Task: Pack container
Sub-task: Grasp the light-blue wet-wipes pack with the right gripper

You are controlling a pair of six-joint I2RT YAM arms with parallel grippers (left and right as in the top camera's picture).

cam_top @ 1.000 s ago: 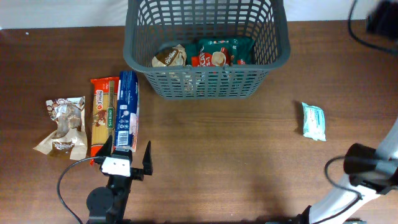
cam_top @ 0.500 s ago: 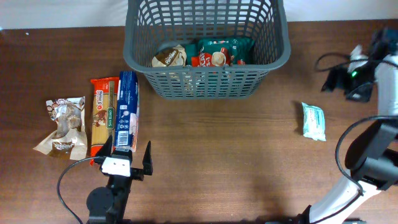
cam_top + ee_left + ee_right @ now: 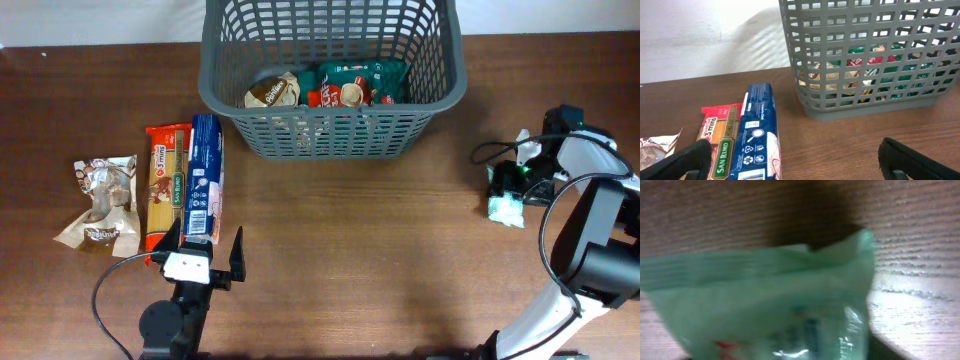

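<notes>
The container, a dark grey lattice basket (image 3: pixel 330 135), stands at the back centre; it also shows in the left wrist view (image 3: pixel 865 90). A brown packet (image 3: pixel 272 92) and a green-and-red packet (image 3: pixel 355 82) lie inside it. A pale green packet (image 3: pixel 506 206) lies on the table at the right and fills the right wrist view (image 3: pixel 765 305). My right gripper (image 3: pixel 512 178) is right over its far half; its fingers do not show. My left gripper (image 3: pixel 201 252) is open and empty at the front left, with its fingers wide apart (image 3: pixel 800 165).
A blue packet (image 3: pixel 205 180) lies just ahead of the left gripper and also shows in the left wrist view (image 3: pixel 757 135). An orange pasta pack (image 3: pixel 165 185) lies beside it. A brown snack bag (image 3: pixel 100 205) lies further left. A cable loops by the right arm.
My right arm has swung in from the far right and down onto the pale green packet. The left arm and all the packets have stayed still.
</notes>
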